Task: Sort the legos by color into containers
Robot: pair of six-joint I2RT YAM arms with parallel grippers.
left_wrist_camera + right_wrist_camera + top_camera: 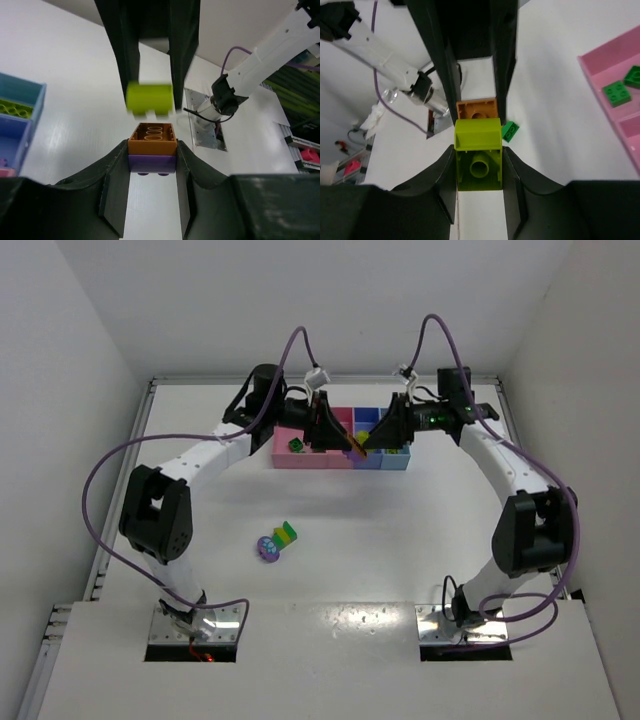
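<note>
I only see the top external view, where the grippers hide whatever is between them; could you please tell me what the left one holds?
Observer: The left gripper clamps an orange brick stacked on a purple brick.
Operator: And the right one?
Observer: The right gripper grips a lime brick.
Operator: Are the lime and orange joined?
Observer: No; the left wrist view shows a gap between them.

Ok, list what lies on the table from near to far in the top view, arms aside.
round purple piece → yellow-green bricks → tray
</note>
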